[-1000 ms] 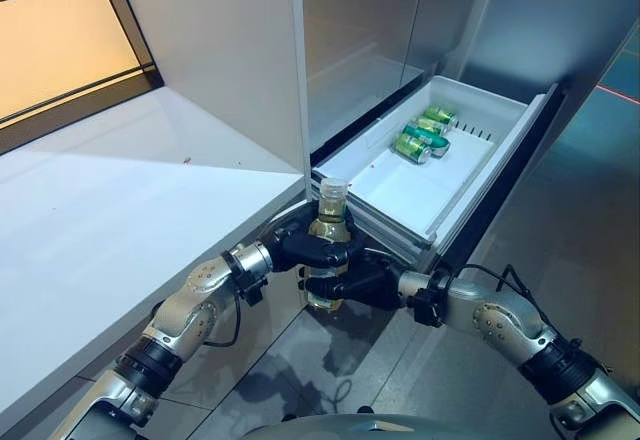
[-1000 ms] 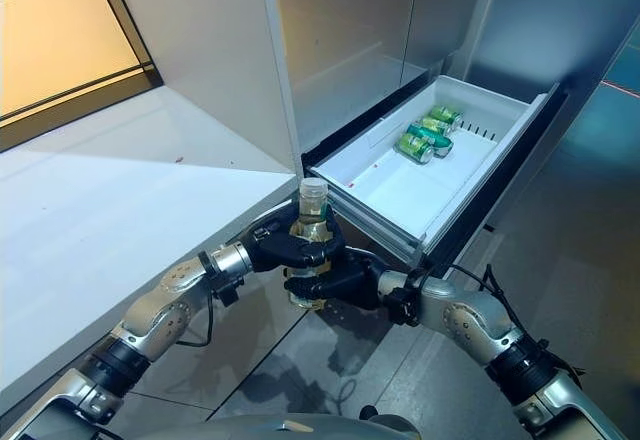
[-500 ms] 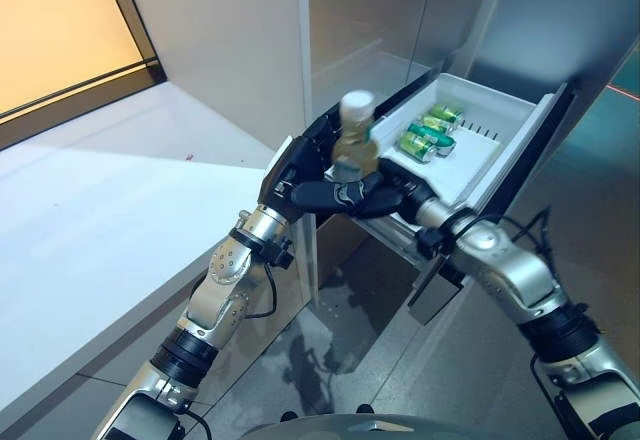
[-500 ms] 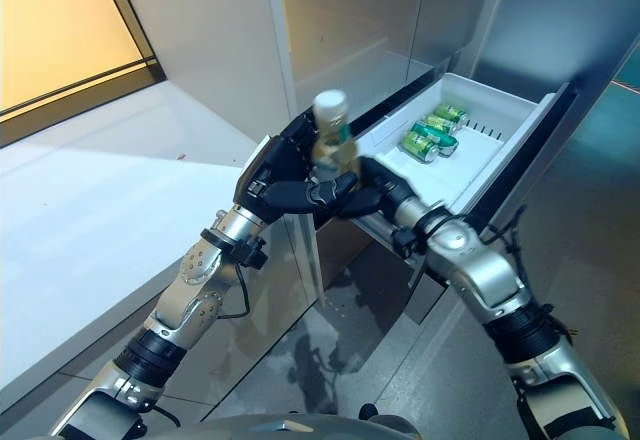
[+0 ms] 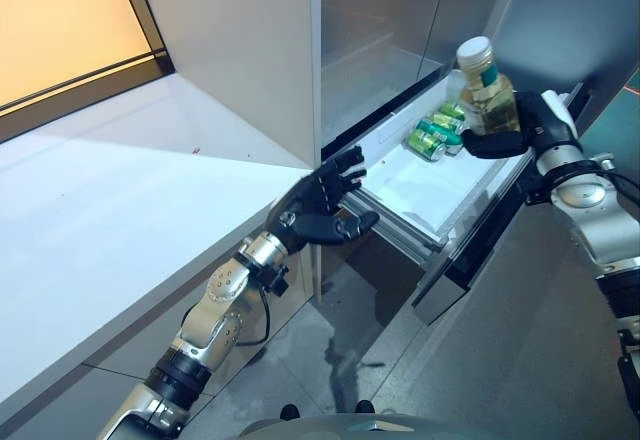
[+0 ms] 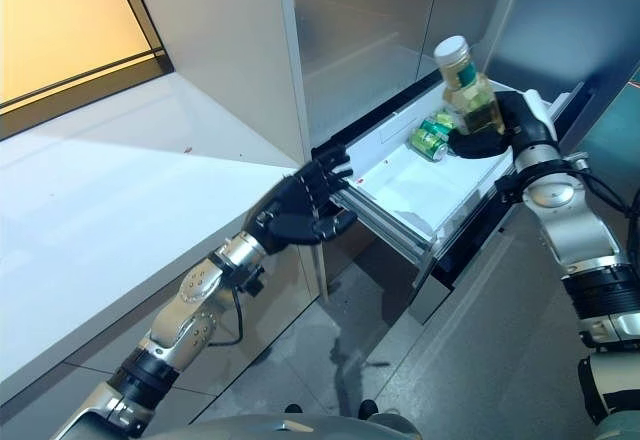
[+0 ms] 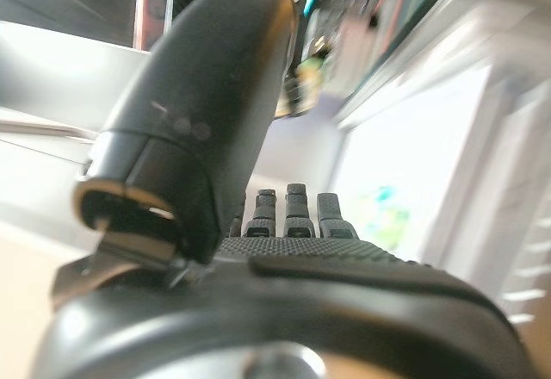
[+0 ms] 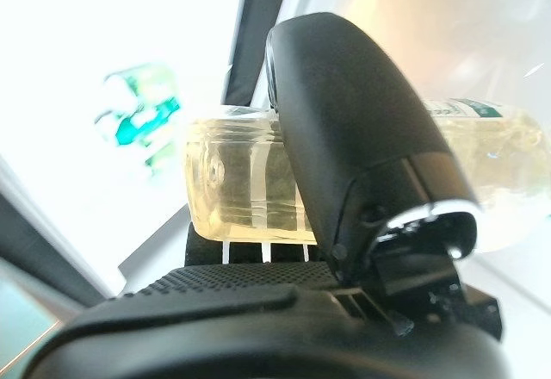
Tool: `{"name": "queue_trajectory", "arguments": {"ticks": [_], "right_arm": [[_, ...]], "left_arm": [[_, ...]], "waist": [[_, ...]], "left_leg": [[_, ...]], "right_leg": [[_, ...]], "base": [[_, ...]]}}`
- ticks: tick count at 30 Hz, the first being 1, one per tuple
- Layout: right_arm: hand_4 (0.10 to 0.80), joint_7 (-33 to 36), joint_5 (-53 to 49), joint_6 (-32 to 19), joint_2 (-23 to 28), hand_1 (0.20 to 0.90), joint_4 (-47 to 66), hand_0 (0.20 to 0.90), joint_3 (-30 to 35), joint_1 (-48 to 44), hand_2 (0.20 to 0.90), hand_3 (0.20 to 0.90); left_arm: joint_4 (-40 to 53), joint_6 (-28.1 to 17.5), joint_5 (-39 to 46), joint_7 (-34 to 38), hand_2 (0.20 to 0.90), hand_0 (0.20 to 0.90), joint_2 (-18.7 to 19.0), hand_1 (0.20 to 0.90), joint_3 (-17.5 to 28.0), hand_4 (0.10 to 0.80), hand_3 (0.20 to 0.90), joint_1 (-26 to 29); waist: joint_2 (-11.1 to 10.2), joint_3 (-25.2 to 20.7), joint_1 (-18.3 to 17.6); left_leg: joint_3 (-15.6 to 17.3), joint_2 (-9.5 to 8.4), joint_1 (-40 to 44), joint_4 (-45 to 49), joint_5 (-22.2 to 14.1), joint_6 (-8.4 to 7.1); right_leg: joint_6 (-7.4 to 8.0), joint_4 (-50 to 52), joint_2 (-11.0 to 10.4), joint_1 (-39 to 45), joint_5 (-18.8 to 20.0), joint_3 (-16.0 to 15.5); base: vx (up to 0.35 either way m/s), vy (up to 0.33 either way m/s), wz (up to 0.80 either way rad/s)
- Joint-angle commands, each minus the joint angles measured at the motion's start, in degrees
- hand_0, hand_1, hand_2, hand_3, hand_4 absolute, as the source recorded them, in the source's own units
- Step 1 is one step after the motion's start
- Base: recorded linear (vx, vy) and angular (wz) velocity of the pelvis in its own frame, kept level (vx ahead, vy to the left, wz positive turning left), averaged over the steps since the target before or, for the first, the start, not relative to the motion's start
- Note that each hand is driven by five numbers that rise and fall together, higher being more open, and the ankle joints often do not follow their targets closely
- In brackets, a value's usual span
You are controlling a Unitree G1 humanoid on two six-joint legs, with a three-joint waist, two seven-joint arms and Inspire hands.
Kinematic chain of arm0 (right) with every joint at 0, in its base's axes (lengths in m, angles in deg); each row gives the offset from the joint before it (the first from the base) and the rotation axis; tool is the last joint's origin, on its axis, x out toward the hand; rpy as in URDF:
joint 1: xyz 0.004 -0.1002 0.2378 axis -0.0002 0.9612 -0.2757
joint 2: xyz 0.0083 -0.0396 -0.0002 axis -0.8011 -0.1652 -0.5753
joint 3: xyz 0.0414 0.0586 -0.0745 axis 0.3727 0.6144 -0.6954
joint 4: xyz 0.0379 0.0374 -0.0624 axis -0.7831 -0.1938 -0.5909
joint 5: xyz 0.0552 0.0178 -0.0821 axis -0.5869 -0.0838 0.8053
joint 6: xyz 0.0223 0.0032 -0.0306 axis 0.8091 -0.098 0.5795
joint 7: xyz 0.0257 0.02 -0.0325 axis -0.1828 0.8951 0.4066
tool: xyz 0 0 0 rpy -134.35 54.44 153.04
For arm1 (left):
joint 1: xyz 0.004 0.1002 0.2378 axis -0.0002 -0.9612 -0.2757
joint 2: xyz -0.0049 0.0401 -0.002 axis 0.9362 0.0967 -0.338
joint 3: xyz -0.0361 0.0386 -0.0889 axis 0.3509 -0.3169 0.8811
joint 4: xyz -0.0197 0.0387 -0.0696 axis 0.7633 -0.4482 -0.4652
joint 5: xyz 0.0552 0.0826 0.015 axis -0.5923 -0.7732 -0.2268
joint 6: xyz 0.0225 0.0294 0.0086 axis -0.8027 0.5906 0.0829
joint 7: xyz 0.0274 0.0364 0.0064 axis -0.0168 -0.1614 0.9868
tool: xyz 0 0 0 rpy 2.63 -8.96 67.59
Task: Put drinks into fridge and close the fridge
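My right hand (image 5: 530, 130) is shut on a bottle (image 5: 487, 88) of pale yellow drink with a white cap and holds it upright above the far right side of the open white fridge drawer (image 5: 430, 190). The bottle also shows in the right wrist view (image 8: 250, 189), held between thumb (image 8: 362, 138) and palm. Green cans (image 5: 435, 132) lie at the back of the drawer. My left hand (image 5: 322, 205) is open and empty, fingers spread, in the air by the drawer's near left corner. It also shows in the left wrist view (image 7: 284, 215).
A white counter (image 5: 110, 210) runs along the left. A tall white and steel fridge cabinet (image 5: 260, 50) rises behind the drawer. A grey door panel (image 5: 570, 10) stands at the right. Grey floor (image 5: 380, 360) lies below the drawer front.
My right hand has carried the bottle up and right, over the drawer. My left hand has let go of the bottle and opened, staying near the drawer's front corner. The camera has shifted slightly.
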Motion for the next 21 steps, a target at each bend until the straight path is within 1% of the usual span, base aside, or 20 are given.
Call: {"name": "queue_trajectory", "arguments": {"ticks": [1, 2, 3, 4, 6, 9, 12, 15, 16, 17, 18, 19, 21], "right_arm": [[0.100, 4.30, -1.97, -11.86, 6.96, 0.300, -4.17, 0.300, 2.59, -18.01, 0.300, 0.200], [0.100, 3.60, -4.67, -12.04, 7.39, 0.300, -8.19, 0.300, 1.24, -19.63, 0.300, 0.200], [0.100, 2.40, -6.19, -12.68, 7.71, 0.300, -11.92, 0.300, 0.32, -20.81, 0.300, 0.200], [0.100, 2.29, -7.03, -12.62, 7.81, 0.300, -13.07, 0.300, -0.17, -21.32, 0.300, 0.200], [0.100, 1.44, -8.72, -12.44, 8.09, 0.300, -19.69, 0.300, -2.83, -24.48, 0.300, 0.200], [0.100, 2.00, -9.61, -11.99, 8.12, 0.300, -24.39, 0.300, -5.79, -28.38, 0.300, 0.200], [0.100, 3.64, -9.75, -11.06, 7.98, 0.300, -28.10, 0.300, -9.84, -33.79, 0.300, 0.200], [0.100, 4.10, -8.33, -7.71, 7.23, 0.300, -30.76, 0.300, -12.06, -35.63, 0.300, 0.200], [0.100, 3.94, -8.55, -6.69, 6.98, 0.300, -31.19, 0.300, -12.24, -35.67, 0.300, 0.200], [0.100, 3.51, -8.14, -4.08, 6.45, 0.300, -32.10, 0.300, -12.24, -35.29, 0.300, 0.200], [0.100, 3.06, -7.58, -2.81, 6.30, 0.300, -32.64, 0.300, -12.18, -35.04, 0.300, 0.200], [0.100, 2.07, -6.48, -0.90, 6.07, 0.300, -34.03, 0.300, -12.21, -34.21, 0.300, 0.200], [0.100, -0.07, -4.54, 3.17, 5.95, 0.300, -35.18, 0.300, -12.21, -32.84, 0.300, 0.200]], "left_arm": [[2.15, 1.65, 5.22, -5.44, 0.900, 0.900, 2.28, 0.900, -3.59, 0.800, 0.900, -1.20], [0.71, 3.94, 4.83, -6.20, 0.900, 0.900, 2.84, 0.900, -4.93, 0.800, 0.900, -2.61], [-0.93, 5.23, 4.66, -7.17, 0.900, 0.900, 3.60, 0.900, -5.67, 0.800, 0.900, -3.88], [-1.46, 5.41, 4.51, -7.31, 0.900, 0.900, 3.80, 0.900, -5.89, 0.800, 0.900, -4.29], [-5.71, 5.88, 3.25, -7.90, 0.900, 0.900, 5.38, 0.900, -7.48, 0.800, 0.900, -5.74], [-11.18, 4.26, 0.35, -8.39, 0.900, 0.900, 6.40, 0.900, -8.13, 0.800, 0.900, -5.42], [-19.30, 1.52, -2.12, -7.08, 0.900, 0.900, 7.11, 0.900, -8.16, 0.800, 0.900, -3.85], [-26.67, -1.01, -6.77, -4.47, 0.900, 0.900, 6.96, 0.900, -6.68, 0.800, 0.900, -3.56], [-27.88, -1.62, -7.30, -4.30, 0.900, 0.900, 6.79, 0.900, -6.37, 0.800, 0.900, -3.56], [-30.61, -2.01, -8.44, -3.17, 0.900, 0.900, 6.52, 0.900, -5.37, 0.800, 0.900, -3.63], [-31.86, -2.31, -9.41, -2.40, 0.900, 0.900, 6.35, 0.900, -4.78, 0.800, 0.900, -3.55], [-34.35, -2.43, -10.51, -1.51, 0.900, 0.900, 6.04, 0.900, -3.15, 0.800, 0.900, -3.37], [-37.13, -1.49, -12.72, -0.06, 0.900, 0.900, 5.78, 0.900, -0.68, 0.800, 0.900, -2.73]], "waist": [[-2.94, -5.12, 3.36], [-2.94, -4.92, 4.20], [-2.92, -4.60, 4.94], [-2.88, -4.49, 5.17], [-2.67, -3.29, 6.71], [-2.40, -1.37, 7.98], [-1.96, 2.29, 8.83], [-1.69, 5.85, 9.33], [-1.68, 6.34, 9.38], [-1.74, 7.52, 9.56], [-1.76, 8.04, 9.65], [-1.77, 9.20, 9.81], [-1.84, 10.79, 10.06]], "left_leg": [[1.80, -1.40, -0.51, 3.90, -7.31, 1.25], [1.36, -1.39, -0.94, 3.85, -7.05, 1.09], [1.05, -1.39, -1.39, 3.96, -6.88, 0.92], [0.91, -1.40, -1.61, 4.02, -6.79, 0.87], [0.19, -1.44, -3.87, 4.86, -6.32, 0.60], [-0.52, -1.37, -7.39, 5.72, -5.70, 0.58], [-1.08, -1.20, -11.34, 6.03, -4.61, 0.71], [-1.23, -0.81, -14.14, 6.53, -3.81, 0.86], [-1.23, -0.75, -14.55, 6.71, -3.76, 0.87], [-1.29, -0.63, -15.31, 7.04, -3.64, 0.92], [-1.32, -0.59, -15.65, 7.19, -3.59, 0.93], [-1.43, -0.52, -16.31, 7.45, -3.41, 0.96], [-1.59, -0.47, -17.15, 7.75, -3.26, 0.97]], "right_leg": [[1.44, 5.69, 0.76, -0.61, -5.50, -0.11], [1.45, 5.55, 0.60, -0.72, -5.42, -0.76], [1.48, 5.38, 0.44, -0.85, -5.34, -1.24], [1.47, 5.36, 0.38, -0.94, -5.32, -1.44], [1.44, 5.55, -0.03, -2.36, -5.18, -2.36], [1.33, 6.04, -0.18, -5.24, -4.85, -2.93], [1.06, 6.58, 0.12, -8.99, -4.19, -2.85], [0.69, 7.35, 0.69, -11.81, -3.58, -2.49], [0.63, 7.50, 0.75, -12.17, -3.54, -2.44], [0.49, 7.75, 0.89, -12.79, -3.41, -2.42], [0.44, 7.88, 0.93, -13.07, -3.36, -2.48], [0.40, 8.15, 0.99, -13.61, -3.22, -2.57], [0.35, 8.40, 0.99, -14.21, -3.09, -2.89]], "base": [[0.064, -0.021, 0.17], [0.089, -0.032, 0.24], [0.070, -0.029, 0.24], [0.037, -0.034, 0.24], [-0.030, -0.054, 0.28], [-0.135, -0.077, 0.22], [-0.203, -0.080, 0.23], [-0.091, -0.087, 0.12], [-0.036, -0.093, 0.10], [-0.025, -0.068, 0.11], [-0.020, -0.086, 0.14], [-0.005, -0.072, 0.19], [-0.006, -0.071, 0.15]]}}
